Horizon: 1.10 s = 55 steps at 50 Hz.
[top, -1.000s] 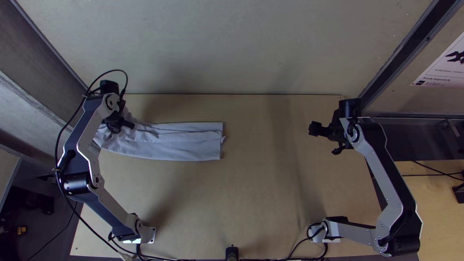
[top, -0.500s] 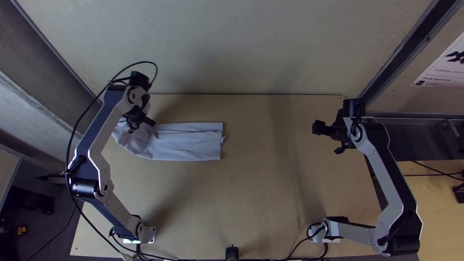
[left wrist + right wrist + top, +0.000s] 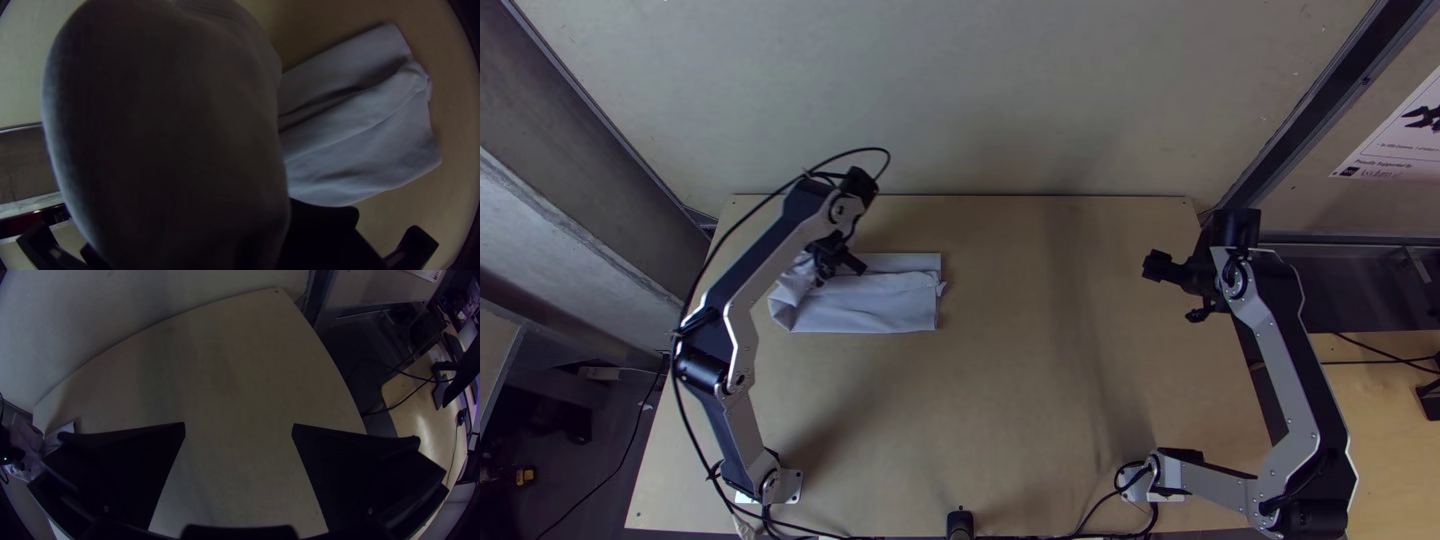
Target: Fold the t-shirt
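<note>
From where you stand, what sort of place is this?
Probably a robotics lab or test booth: a left robot arm and a right robot arm stand at a wooden table bearing a pale t-shirt, with a plain wall behind.

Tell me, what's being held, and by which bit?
The left black gripper holds the pale cloth t-shirt by its raised end, on the top view's left; the right black gripper holds nothing.

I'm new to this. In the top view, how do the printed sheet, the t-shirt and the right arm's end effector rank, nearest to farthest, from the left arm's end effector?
1. T-shirt: left of centre, gripped by the left end effector.
2. Right end effector: across the table, right side.
3. Printed sheet: upper right, beyond the table.
</note>
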Tool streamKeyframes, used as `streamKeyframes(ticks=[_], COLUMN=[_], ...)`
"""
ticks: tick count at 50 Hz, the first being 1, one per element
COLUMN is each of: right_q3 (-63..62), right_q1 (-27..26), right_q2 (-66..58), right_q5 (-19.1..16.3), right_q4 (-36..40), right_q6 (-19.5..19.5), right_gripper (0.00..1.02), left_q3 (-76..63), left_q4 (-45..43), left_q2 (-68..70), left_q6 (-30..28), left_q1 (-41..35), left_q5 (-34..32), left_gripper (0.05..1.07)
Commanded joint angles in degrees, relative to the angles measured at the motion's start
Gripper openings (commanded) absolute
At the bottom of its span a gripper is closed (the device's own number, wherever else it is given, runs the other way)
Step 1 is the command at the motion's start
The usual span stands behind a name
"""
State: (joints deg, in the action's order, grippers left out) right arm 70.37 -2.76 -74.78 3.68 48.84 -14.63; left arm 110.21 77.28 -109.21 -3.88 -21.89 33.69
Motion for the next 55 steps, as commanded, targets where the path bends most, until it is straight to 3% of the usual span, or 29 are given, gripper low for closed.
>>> streamKeyframes(ticks=[1, 15, 17, 19, 22, 23, 28, 36, 40, 55], right_q3=[-2.4, -6.4, -6.9, -7.4, -8.1, -8.3, -9.5, -11.3, -12.2, -11.2], right_q1=[-1.4, -3.0, -3.0, -3.0, -2.8, -2.6, -1.8, 0.9, 2.3, 2.7], right_q2=[2.1, 4.6, 5.1, 5.3, 5.9, 6.1, 6.6, 7.1, 7.7, 7.8], right_q5=[0.5, 0.5, 0.4, 0.5, 0.4, 0.4, 0.4, 0.4, 0.4, 0.5], right_q4=[-0.1, -0.1, -0.1, -0.1, -0.1, -0.1, -0.5, -0.9, -0.9, -2.9], right_q6=[1.0, 1.7, 1.7, 1.7, 1.7, 1.7, 1.3, 0.0, -0.3, -0.3], right_gripper=[0.98, 0.98, 0.98, 0.98, 0.98, 0.98, 0.98, 0.98, 0.98, 0.98], left_q3=[3.4, 9.1, 9.8, 11.3, 12.8, 13.9, 21.7, 23.0, 24.9, 23.8], left_q4=[1.8, 2.7, 2.7, 2.7, 2.7, 2.7, 1.7, -12.1, -13.8, -11.0], left_q2=[-3.7, -14.2, -15.2, -16.3, -17.4, -18.0, -21.3, -22.4, -23.4, -21.9], left_q6=[4.7, 10.1, 11.3, 11.4, 12.0, 12.5, 17.3, 30.4, 35.3, 34.0], left_q1=[-2.6, -9.8, -10.9, -12.0, -13.1, -13.4, -15.5, -14.8, -15.2, -15.1], left_q5=[0.8, 0.3, 0.2, -1.2, -7.2, -9.6, -21.7, -36.4, -37.1, -37.1], left_gripper=[0.08, 0.08, 0.12, 0.36, 0.96, 1.05, 1.03, 1.03, 1.03, 1.03])
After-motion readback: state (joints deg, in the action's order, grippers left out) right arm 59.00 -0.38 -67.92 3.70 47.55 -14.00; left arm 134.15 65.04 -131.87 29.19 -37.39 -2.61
